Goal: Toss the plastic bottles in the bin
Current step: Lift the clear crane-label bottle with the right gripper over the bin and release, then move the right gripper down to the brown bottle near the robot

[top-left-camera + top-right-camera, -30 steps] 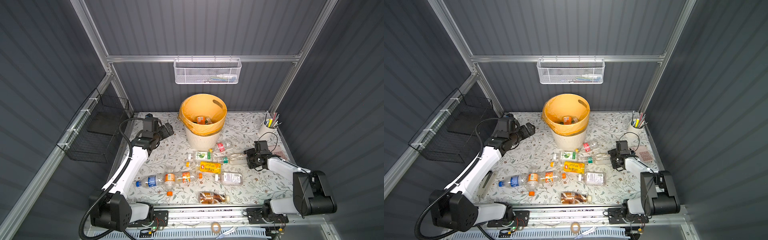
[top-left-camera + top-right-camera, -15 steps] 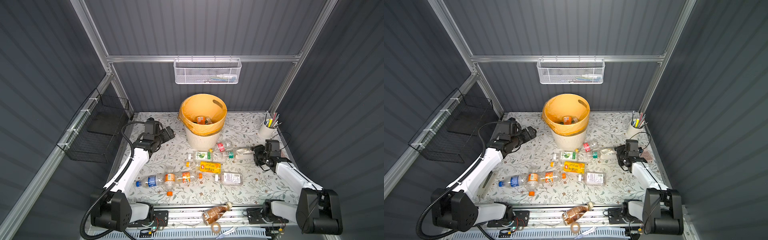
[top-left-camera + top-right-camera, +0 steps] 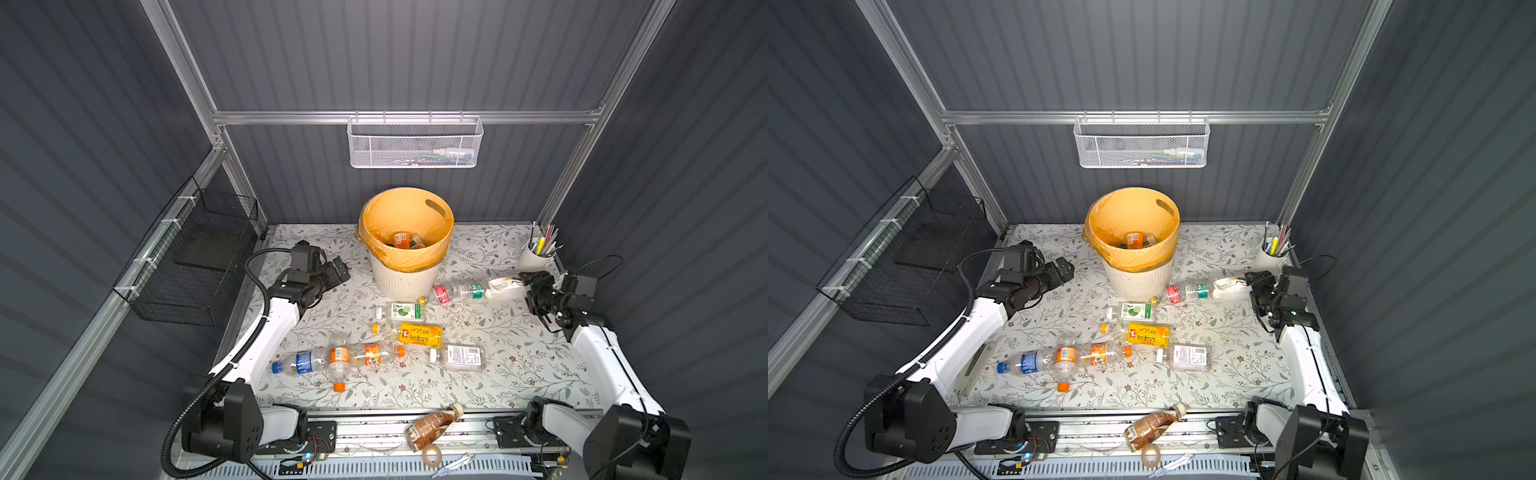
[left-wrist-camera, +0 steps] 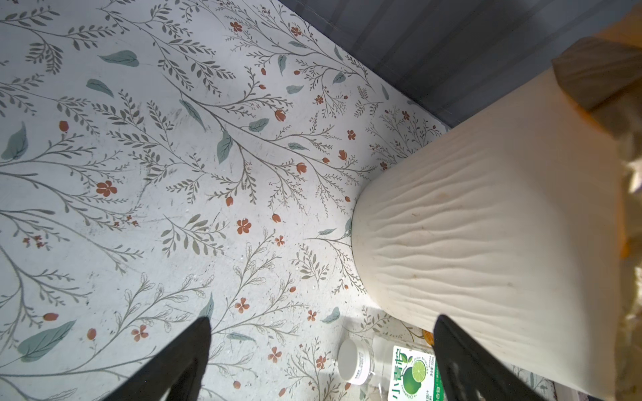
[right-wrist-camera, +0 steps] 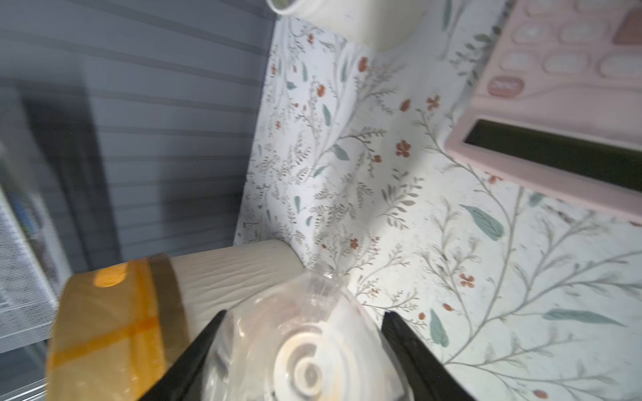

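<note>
Right tool (image 3: 1252,287) grips white-labelled bottle (image 3: 1227,288); bin (image 3: 1136,283) nearby.

Nine plastic bottles (image 3: 419,334) show outside the bin (image 3: 405,286). Seven lie loose on the surface (image 3: 498,365) in front of it: one red-labelled (image 3: 441,293), one lime-labelled (image 3: 403,311), one yellow-labelled, one flat white-labelled (image 3: 461,356), two orange-labelled (image 3: 338,356) (image 3: 372,355) and one blue-labelled (image 3: 301,363). An eighth, the green-banded bottle (image 3: 500,286), is pinched between the two fingers (image 5: 410,347) of the right gripper (image 5: 304,316), to the bin's right. The ninth, the amber bottle (image 3: 430,428), lies on the metal rail (image 3: 365,428) far in front of the bin. Inside the bin at least two more show; any others cannot be counted. There is one bin, one white mesh basket (image 3: 413,145) behind it, one black wire basket (image 3: 195,266) to its left, one cup of pens (image 3: 534,262) to its right, one pink calculator (image 5: 556,104) and one roll of tape (image 3: 430,456).
</note>
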Tool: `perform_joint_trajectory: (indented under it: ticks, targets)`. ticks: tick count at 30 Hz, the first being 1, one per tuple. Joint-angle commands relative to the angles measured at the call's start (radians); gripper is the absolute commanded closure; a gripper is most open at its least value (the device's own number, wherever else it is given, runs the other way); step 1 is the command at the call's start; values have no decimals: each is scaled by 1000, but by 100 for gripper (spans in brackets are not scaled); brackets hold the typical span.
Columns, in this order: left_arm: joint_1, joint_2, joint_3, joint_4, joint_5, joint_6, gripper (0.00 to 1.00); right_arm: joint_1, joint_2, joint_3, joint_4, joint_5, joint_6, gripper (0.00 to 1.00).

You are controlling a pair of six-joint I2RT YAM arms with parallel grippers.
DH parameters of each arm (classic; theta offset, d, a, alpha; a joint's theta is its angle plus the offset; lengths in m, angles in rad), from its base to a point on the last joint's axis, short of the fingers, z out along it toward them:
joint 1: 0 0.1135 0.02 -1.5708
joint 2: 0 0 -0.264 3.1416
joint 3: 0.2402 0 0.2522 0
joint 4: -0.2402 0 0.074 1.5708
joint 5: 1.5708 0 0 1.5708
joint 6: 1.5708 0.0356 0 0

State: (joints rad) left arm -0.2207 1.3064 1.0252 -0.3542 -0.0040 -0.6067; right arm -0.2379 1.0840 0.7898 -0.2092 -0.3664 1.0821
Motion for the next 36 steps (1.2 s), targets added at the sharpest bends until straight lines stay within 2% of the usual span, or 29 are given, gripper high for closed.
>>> perform_joint_trajectory:
  ticks: [1, 5, 8, 12, 14, 16, 18, 22, 26, 30, 36]
  targets:
    - [8, -2, -19, 1, 2, -8, 0, -10, -12, 153, 10, -105, -27, 40]
    - [9, -11, -28, 0, 7, -8, 0, 10, 88, 398, 6, -154, -28, 40]
    - [9, -20, -36, 2, 5, -13, 0, 124, 207, 625, -44, -116, -105, 40]
    - [9, -27, -37, -1, 12, -24, 0, 307, 467, 961, -137, -136, -203, 33]
    - [9, -32, -37, -10, 7, -28, 0, 357, 601, 1140, -242, -147, -265, 22]
    - [9, -40, -32, -29, -1, -25, 0, 384, 702, 1304, -358, -121, -336, 1]
    - [9, -51, -32, -45, -14, -20, 0, 387, 730, 1378, -407, -94, -381, 1]
    - [9, -68, -43, -58, -34, -14, 0, 383, 630, 1328, -433, 3, -484, 1]
    - [9, -67, -50, -48, -28, -24, 0, 376, 488, 1164, -426, -12, -559, 1]
    - [9, -61, -50, -42, -15, -30, 0, 394, 330, 887, -404, -15, -663, 1]
    - [9, -68, -54, -52, -27, -26, 0, 479, 142, 512, -400, 49, -923, 1]
